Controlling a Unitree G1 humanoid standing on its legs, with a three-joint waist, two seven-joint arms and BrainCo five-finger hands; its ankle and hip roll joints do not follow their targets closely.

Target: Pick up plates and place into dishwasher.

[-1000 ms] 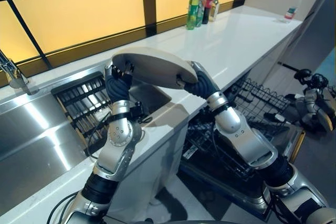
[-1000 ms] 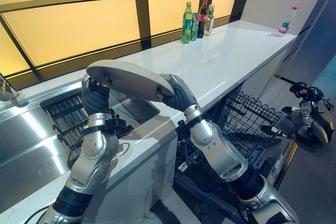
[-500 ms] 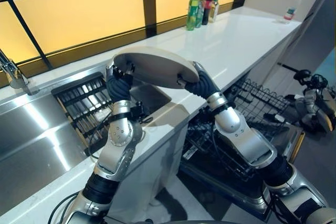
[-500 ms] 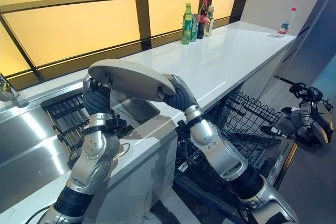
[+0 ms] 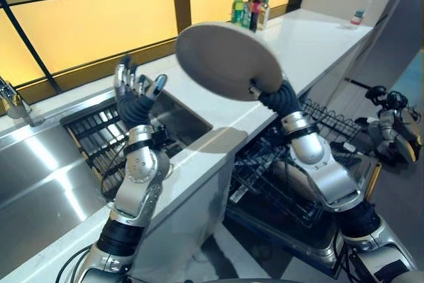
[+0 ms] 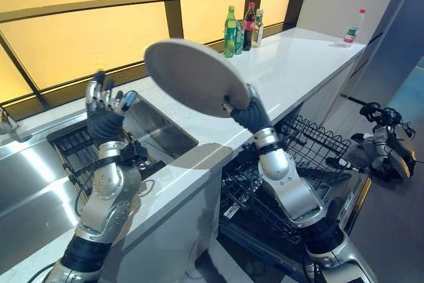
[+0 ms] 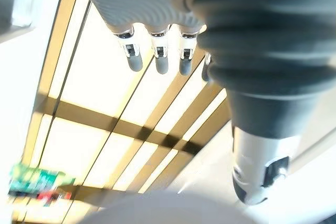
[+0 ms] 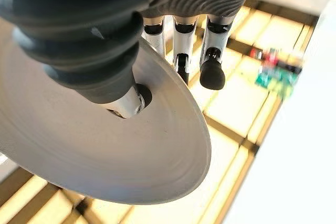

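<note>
A round grey-white plate [image 5: 228,57] is held up over the white counter [image 5: 301,44], tilted with its face turned toward me. My right hand [image 5: 273,99] is shut on its lower rim. In the right wrist view the thumb [image 8: 128,100] presses one face of the plate [image 8: 105,150] and the fingers [image 8: 181,59] reach past its edge. My left hand [image 5: 132,94] is open above the sink's rack, fingers [image 7: 157,51] straight and pointing up, apart from the plate. The dishwasher's wire basket [image 5: 324,127] stands pulled out below the counter at the right.
A steel sink [image 5: 40,164] with a dark slatted rack [image 5: 99,130] lies at the left, a tap [image 5: 13,101] behind it. Several bottles [image 5: 248,6] stand by the window, a small bottle [image 5: 358,14] at the counter's far end. A dark machine [image 5: 394,127] sits on the floor at the right.
My left hand let go of the plate and opened, staying over the sink. My right hand alone lifted the plate up and to the right and tilted it steeply.
</note>
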